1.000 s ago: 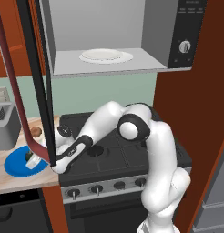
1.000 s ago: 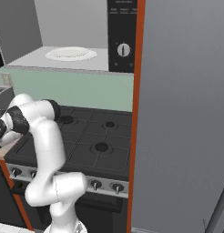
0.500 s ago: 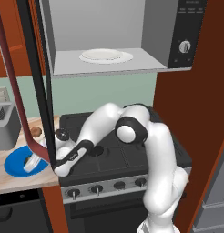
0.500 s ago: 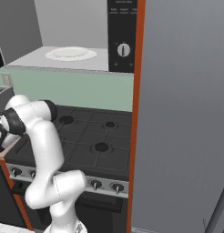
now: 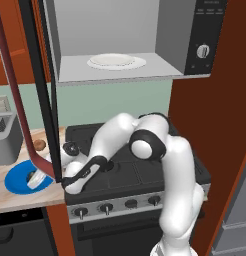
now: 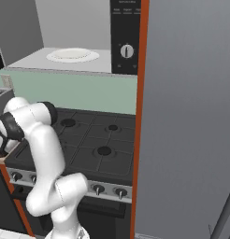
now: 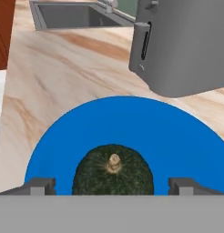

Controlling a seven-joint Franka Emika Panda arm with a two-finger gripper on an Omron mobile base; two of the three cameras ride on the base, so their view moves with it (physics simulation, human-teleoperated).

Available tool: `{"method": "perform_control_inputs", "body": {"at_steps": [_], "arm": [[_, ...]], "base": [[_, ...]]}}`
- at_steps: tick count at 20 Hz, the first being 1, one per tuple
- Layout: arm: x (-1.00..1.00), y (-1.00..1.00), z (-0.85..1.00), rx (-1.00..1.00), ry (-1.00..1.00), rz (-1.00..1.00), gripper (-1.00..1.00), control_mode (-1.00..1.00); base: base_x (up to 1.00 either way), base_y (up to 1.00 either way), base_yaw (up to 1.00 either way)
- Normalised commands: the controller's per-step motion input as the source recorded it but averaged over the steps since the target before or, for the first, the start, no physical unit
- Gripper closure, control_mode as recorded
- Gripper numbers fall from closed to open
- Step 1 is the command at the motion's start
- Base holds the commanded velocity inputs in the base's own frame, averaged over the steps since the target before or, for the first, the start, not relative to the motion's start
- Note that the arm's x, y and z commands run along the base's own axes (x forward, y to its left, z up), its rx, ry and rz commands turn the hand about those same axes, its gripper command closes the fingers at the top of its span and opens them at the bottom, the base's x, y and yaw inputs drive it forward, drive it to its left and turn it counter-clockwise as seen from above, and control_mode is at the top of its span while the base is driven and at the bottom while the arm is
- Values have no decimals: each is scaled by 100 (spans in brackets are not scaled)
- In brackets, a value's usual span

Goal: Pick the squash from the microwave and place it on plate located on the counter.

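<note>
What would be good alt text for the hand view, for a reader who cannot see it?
A dark green squash sits stem-up on a blue plate, between the open gripper fingertips. The plate lies on a light wood counter, with a grey toaster behind it.

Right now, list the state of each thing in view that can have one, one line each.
Dark green round squash: sitting on the plate, stem up, between the fingers.
Flat bright blue plate: on the tan counter, holding the squash.
Grey microwave: door open, bare white plate inside.
Gripper: open, fingers apart either side of the squash.
</note>
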Motion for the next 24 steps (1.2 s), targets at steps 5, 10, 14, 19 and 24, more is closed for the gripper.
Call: {"method": "perform_control_inputs", "body": {"at_steps": [5, 10, 14, 19, 24], "arm": [[6, -53, 75, 0, 7, -10, -100, -100], [6, -59, 74, 0, 12, -13, -100, -100], [25, -65, 81, 0, 12, -13, -100, -100], [50, -74, 78, 0, 10, -10, -100, -100], [76, -65, 76, 1, 8, -6, -100, -100]], "base": [[0, 0, 0], [0, 0, 0], [0, 0, 0], [0, 0, 0], [0, 0, 0]]}}
